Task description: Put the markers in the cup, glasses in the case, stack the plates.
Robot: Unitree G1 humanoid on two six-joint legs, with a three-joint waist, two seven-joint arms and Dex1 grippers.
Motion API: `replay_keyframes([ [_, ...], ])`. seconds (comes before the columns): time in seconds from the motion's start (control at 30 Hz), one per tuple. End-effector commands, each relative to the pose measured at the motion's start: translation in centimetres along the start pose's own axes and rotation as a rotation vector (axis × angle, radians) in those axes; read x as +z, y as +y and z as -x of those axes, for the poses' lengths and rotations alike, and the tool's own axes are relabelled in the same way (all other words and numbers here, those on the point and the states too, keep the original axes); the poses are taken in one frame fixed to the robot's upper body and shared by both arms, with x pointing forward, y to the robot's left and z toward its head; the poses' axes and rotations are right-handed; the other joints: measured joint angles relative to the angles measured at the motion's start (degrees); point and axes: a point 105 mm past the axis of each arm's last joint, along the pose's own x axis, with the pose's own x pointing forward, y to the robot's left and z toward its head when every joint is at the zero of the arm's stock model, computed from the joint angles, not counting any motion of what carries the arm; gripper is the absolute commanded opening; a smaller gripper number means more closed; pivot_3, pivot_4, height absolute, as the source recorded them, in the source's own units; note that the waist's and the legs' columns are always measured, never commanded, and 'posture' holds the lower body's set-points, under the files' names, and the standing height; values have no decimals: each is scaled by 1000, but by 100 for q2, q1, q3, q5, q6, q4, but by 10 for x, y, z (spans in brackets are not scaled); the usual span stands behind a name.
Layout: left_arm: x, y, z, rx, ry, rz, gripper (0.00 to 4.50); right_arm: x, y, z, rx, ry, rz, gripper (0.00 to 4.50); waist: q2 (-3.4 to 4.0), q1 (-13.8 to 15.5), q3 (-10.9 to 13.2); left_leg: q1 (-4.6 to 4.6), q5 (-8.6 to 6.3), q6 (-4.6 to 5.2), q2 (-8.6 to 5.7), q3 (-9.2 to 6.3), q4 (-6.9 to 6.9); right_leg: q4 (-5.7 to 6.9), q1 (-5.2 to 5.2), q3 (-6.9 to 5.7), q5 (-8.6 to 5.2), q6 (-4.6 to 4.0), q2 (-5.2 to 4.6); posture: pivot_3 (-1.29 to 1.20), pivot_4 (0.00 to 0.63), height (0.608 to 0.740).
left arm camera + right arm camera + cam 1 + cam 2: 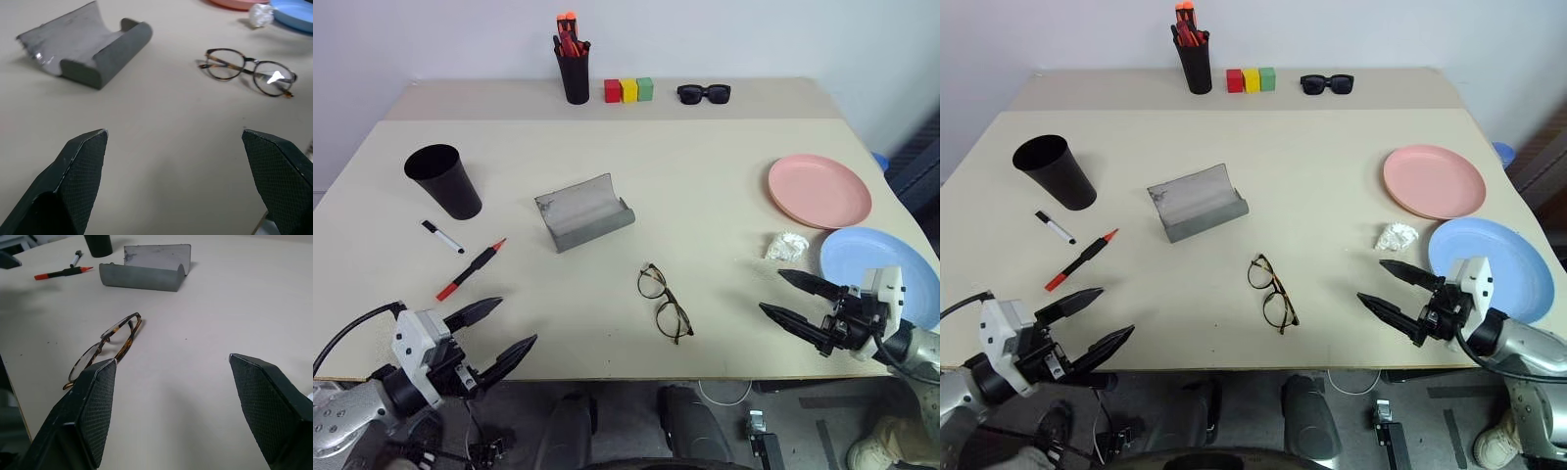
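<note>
Head view: my left pincer [499, 331] and right pincer [783, 294] hover at the bench's [705, 186] near edge, both spread apart and empty. Glasses [665, 303] lie between them; the open case [582, 212] sits behind. Both markers [467, 269] lie beside the cup [444, 180]; pink and blue plates [819, 190] rest side by side, perhaps just touching. Left wrist view: glasses [249, 71] ahead, case [88, 49] to the left. Right wrist view: glasses [105, 347] close to one finger.

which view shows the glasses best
The left wrist view: the glasses lie close, both round lenses and the tortoiseshell rims plain. The right wrist view shows them edge-on, one end behind that gripper's finger. Both eye views show them whole but small, mid-table, apart from the open case.
</note>
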Motion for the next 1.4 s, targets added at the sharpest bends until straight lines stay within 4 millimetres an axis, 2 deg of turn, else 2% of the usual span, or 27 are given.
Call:
replay_keyframes([
  [0.03,8,5,0,1,-30,-47,4500,21,3,-12,29,-73,60,3742,0,-1,0,-1,0,0,-1,1,1,0,0,0,0,0,-1,0,150,740],
  [0.1,1,8,-1,18,-25,-51,4500,23,0,-17,12,-98,81,3742,1,-12,-1,0,0,0,-1,2,5,0,1,0,0,-1,-1,0,150,740],
  [0.27,0,-9,-4,-5,-58,-22,4500,28,2,-16,-12,-122,81,3742,-2,9,-1,-8,-13,1,0,3,3,-7,0,0,-3,5,-3,0,150,740],
  [0.37,-7,-3,1,14,-49,-18,4500,22,-4,-9,-9,-81,91,3742,-2,22,-1,-7,-14,1,-1,2,10,-3,1,0,-3,6,-2,0,150,740],
  [0.57,-7,2,23,22,-41,-28,4500,23,-12,-8,-12,-68,114,3742,-6,-14,0,-4,-16,0,0,6,24,-3,5,1,-3,4,-4,0,150,740],
  [0.7,-10,1,19,24,-44,-41,4500,24,-10,-16,5,-70,121,3742,-5,-3,1,-6,-18,3,0,7,23,-5,4,1,-3,4,-5,0,150,740],
  [0.8,-18,3,16,51,-44,-43,4500,17,-8,-23,26,-62,115,3742,-6,6,0,-6,-18,3,0,7,25,-5,6,1,-3,4,-5,0,150,740],
  [0.97,-9,7,6,101,-87,-56,4500,23,-10,-36,79,-63,147,3742,-7,-2,0,-6,-18,3,-1,7,26,-3,6,2,-3,4,-5,0,150,740],
  [1.03,-4,13,5,134,-107,-69,4500,23,-8,-41,113,-61,178,3742,-7,-3,0,-3,-18,3,0,6,27,-1,7,1,-2,4,-3,0,150,740],
  [1.17,16,41,4,325,-190,-2,4500,28,-5,-57,203,-85,216,3742,-5,0,0,-3,-17,4,0,4,25,2,8,1,-1,6,-1,0,150,740],
  [1.27,23,63,3,477,-166,38,4500,36,4,-75,306,-114,244,3742,-5,-6,0,1,-17,4,0,1,28,9,9,0,1,9,-1,0,150,740],
  [1.4,35,87,2,658,-76,-13,4500,46,16,-101,455,-149,282,3742,-5,-15,1,6,-17,5,2,-6,30,17,11,-1,5,15,9,0,150,740],
])
